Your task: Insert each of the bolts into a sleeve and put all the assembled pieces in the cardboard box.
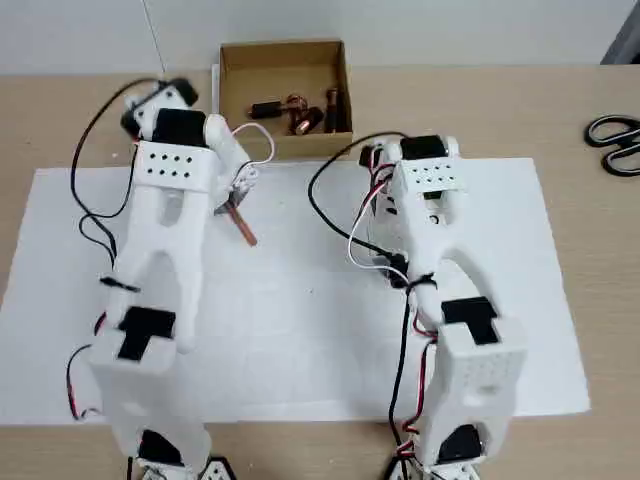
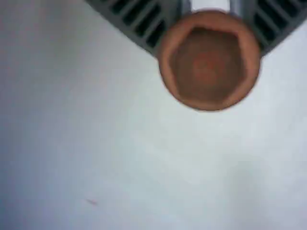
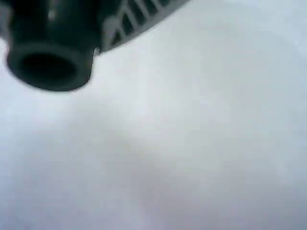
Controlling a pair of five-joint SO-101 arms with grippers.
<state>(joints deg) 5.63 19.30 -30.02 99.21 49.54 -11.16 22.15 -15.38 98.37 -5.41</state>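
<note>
The bench (image 1: 60, 120) is covered in the middle by a white sheet (image 1: 300, 330), and both arms stand over this sheet. The cardboard box (image 1: 282, 48) sits at the far edge of the sheet, nearer to the left arm. In the box there are already some assembled pieces (image 1: 300, 115), dark sleeves with copper ends; I cannot count them exactly, perhaps three or four. So I judge that a good part of the task is done.

The left claw (image 1: 236, 200) is closed on a copper bolt (image 2: 208, 60), which hangs tilted just above the sheet, near the box. The right claw (image 3: 72, 24) grips a black sleeve (image 3: 48, 62), its open hole showing in the right wrist view. The two parts are well apart, so this pair is not yet joined. What remains, as I judge, is to bring the bolt to the sleeve, insert it, and put the piece in the box. No loose bolt or sleeve is seen on the sheet, so this is probably the last pair.
</note>
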